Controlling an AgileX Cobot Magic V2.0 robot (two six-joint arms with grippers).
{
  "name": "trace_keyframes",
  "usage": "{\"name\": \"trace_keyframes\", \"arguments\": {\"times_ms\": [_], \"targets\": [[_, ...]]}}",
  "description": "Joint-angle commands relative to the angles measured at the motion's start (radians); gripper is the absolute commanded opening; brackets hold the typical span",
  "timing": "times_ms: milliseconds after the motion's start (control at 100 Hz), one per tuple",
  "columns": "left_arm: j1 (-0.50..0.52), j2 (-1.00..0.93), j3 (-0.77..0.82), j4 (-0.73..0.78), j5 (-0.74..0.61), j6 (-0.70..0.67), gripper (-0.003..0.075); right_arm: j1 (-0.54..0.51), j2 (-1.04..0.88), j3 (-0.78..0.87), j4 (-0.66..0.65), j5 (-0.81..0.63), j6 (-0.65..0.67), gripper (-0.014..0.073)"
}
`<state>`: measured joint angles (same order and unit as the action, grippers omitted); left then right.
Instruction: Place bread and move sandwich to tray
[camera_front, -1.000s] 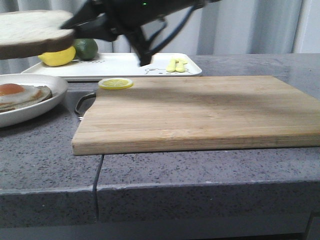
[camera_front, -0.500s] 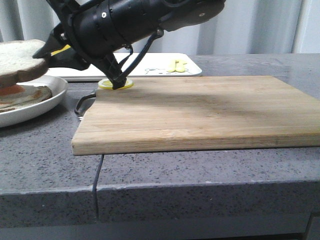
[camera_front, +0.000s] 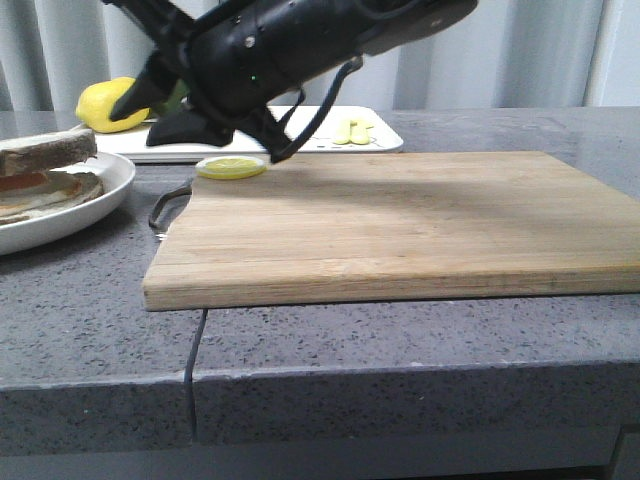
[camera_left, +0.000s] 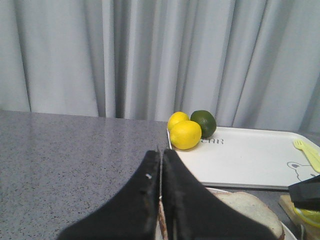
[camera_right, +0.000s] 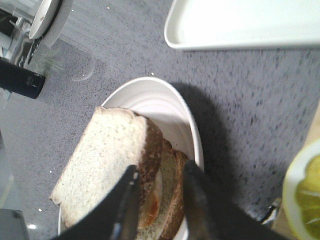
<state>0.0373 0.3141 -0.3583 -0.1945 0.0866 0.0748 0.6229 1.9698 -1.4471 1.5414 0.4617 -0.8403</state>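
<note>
The bread (camera_right: 100, 160) lies on top of the sandwich (camera_right: 165, 200) on the round white dish (camera_right: 150, 95). In the front view the bread (camera_front: 45, 150) rests over the egg slice (camera_front: 40, 190) at the far left. My right gripper (camera_right: 160, 170) is open, with its fingers on either side of the sandwich's crust edge; in the front view the gripper (camera_front: 135, 125) hangs just right of the dish (camera_front: 105, 180). My left gripper (camera_left: 160, 152) is shut on a thin pale edge that looks like the dish rim (camera_left: 220, 191). The white tray (camera_front: 320, 140) lies behind.
A wooden cutting board (camera_front: 400, 220) fills the middle of the counter, with a lemon slice (camera_front: 231, 167) at its far left corner. On the tray (camera_left: 250, 160) are lemons (camera_left: 185, 134), a lime (camera_left: 203, 123) and a yellow fork (camera_front: 352, 131).
The right gripper brought the bread down and leftward onto the egg slice, then opened. The bread now rests on the sandwich, and the gripper has drawn back a little to the right.
</note>
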Motion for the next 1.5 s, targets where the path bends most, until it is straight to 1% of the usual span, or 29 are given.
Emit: {"name": "trace_keyframes", "arguments": {"times_ms": [0, 50, 80, 130, 180, 260, 300, 370, 430, 480, 520, 560, 640, 740, 820, 890, 980, 1490], "targets": [[0.002, 0.073, -0.103, 0.014, 0.023, -0.008, -0.002, -0.011, -0.113, -0.033, -0.053, 0.037, -0.047, 0.0077], [0.002, 0.127, -0.149, 0.036, 0.072, -0.008, -0.002, -0.012, -0.136, -0.033, -0.102, 0.038, -0.049, -0.0029], [0.002, 0.157, -0.182, 0.055, 0.1, -0.008, -0.002, -0.013, -0.148, -0.033, -0.13, 0.04, -0.049, -0.0077], [0.002, 0.211, -0.227, 0.074, 0.146, -0.008, -0.0019, -0.013, -0.174, -0.033, -0.179, 0.044, -0.049, -0.0059], [0.002, 0.266, -0.271, 0.077, 0.193, -0.008, -0.0018, -0.013, -0.195, -0.033, -0.236, 0.048, -0.049, -0.006], [0.002, 0.36, -0.339, 0.077, 0.271, -0.008, -0.0004, -0.013, -0.226, -0.032, -0.287, 0.071, -0.049, -0.006], [0.002, 0.397, -0.375, 0.077, 0.314, -0.008, 0.0022, -0.013, -0.242, -0.03, -0.296, 0.087, -0.049, -0.006], [0.002, 0.464, -0.425, 0.079, 0.367, -0.008, 0.0103, -0.013, -0.261, -0.03, -0.301, 0.121, -0.049, -0.006], [0.002, 0.515, -0.459, 0.079, 0.389, -0.016, 0.0206, -0.013, -0.273, -0.03, -0.303, 0.149, -0.049, -0.006], [0.004, 0.551, -0.481, 0.079, 0.403, -0.042, 0.027, -0.013, -0.282, -0.03, -0.303, 0.172, -0.049, -0.006], [0.017, 0.581, -0.496, 0.079, 0.42, -0.065, 0.0305, -0.013, -0.287, -0.03, -0.303, 0.195, -0.049, -0.006], [0.033, 0.607, -0.513, 0.079, 0.448, -0.075, 0.0318, -0.013, -0.291, -0.03, -0.303, 0.216, -0.049, -0.006], [0.09, 0.668, -0.547, 0.068, 0.518, -0.094, 0.0319, -0.013, -0.296, -0.03, -0.303, 0.253, -0.049, -0.006], [0.166, 0.743, -0.587, 0.004, 0.616, -0.094, 0.0319, -0.013, -0.297, -0.03, -0.302, 0.282, -0.049, -0.006], [0.206, 0.799, -0.607, -0.064, 0.659, -0.045, 0.0319, -0.013, -0.297, -0.03, -0.3, 0.285, -0.049, -0.006], [0.21, 0.847, -0.618, -0.119, 0.678, 0.016, 0.0319, -0.013, -0.297, -0.03, -0.298, 0.285, -0.049, -0.006], [0.21, 0.904, -0.627, -0.147, 0.68, 0.043, 0.0319, -0.013, -0.297, -0.03, -0.298, 0.287, -0.049, -0.006], [0.21, 1.092, -0.649, -0.147, 0.661, 0.044, 0.0315, -0.013, -0.297, -0.03, -0.285, 0.291, -0.049, -0.006]]}}
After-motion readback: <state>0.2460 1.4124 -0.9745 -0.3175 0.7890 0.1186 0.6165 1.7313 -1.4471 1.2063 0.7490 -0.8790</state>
